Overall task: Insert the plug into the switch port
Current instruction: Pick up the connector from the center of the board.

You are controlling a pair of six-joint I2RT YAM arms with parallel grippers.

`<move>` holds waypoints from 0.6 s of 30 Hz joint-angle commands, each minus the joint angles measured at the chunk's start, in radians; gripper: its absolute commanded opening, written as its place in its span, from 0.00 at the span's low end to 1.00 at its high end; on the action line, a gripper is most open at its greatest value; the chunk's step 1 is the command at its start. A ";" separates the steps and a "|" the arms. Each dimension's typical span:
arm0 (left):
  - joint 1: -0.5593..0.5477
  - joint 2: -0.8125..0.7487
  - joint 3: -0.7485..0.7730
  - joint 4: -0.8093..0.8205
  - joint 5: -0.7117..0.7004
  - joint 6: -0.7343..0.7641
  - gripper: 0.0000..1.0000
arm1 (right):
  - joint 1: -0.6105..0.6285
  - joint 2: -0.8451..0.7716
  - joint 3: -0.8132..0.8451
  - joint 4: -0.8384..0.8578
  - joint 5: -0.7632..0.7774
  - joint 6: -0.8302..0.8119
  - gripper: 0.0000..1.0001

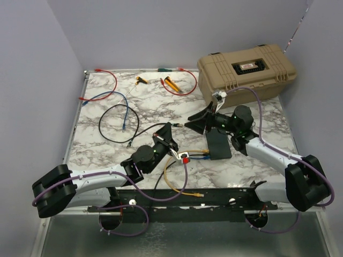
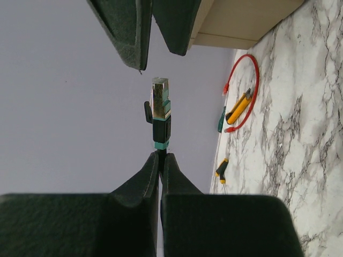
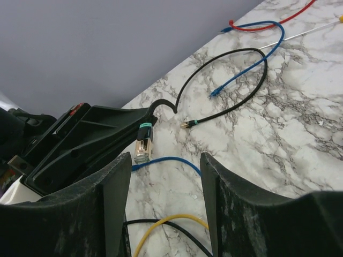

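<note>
- The left gripper (image 2: 161,170) is clamped tight on the black cable (image 3: 236,105) just behind the plug (image 2: 160,113). The plug juts past the fingertips, raised off the table.
- The right gripper (image 3: 163,195) faces it with its fingers apart and nothing between them. In the left wrist view the plug's tip sits just short of those fingers, not touching.
- The switch (image 1: 218,144) lies flat on the marble tabletop (image 1: 96,155) under the right arm's wrist. It is just right of the two grippers and apart from the plug; its ports cannot be made out.
- A tan case (image 1: 246,72) fills the far right corner, with its near side close behind the right gripper.
- The broadest bare marble shows in the middle, between the black cable and the tools and red loop at the far edge.
- The held cable trails left from the plug in a loop, and its other plug lies loose on the marble.
- A blue cable (image 1: 124,110) and a red cable (image 1: 107,80) lie toward the far left corner. A second red loop (image 1: 182,88) and yellow-handled tools (image 1: 171,84) lie along the far edge.
- A yellow cable (image 1: 174,184) curls near the front edge between the arm bases.
- Plain grey walls close in the left, back and right sides.
</note>
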 commanded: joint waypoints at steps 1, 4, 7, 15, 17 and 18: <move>-0.007 -0.002 -0.006 0.020 -0.019 0.011 0.00 | 0.029 0.019 0.047 -0.007 -0.035 -0.048 0.57; -0.007 0.004 -0.005 0.017 -0.017 0.011 0.00 | 0.049 0.026 0.061 -0.035 -0.037 -0.075 0.56; -0.007 0.004 -0.005 0.017 -0.017 0.010 0.00 | 0.065 0.033 0.077 -0.069 -0.025 -0.094 0.52; -0.007 0.003 -0.003 0.013 -0.018 0.008 0.00 | 0.085 0.043 0.093 -0.114 0.018 -0.128 0.42; -0.007 0.002 -0.001 0.013 -0.019 0.008 0.00 | 0.088 0.045 0.094 -0.113 0.021 -0.132 0.38; -0.007 0.002 -0.001 0.012 -0.018 0.007 0.00 | 0.088 0.045 0.094 -0.114 0.022 -0.134 0.36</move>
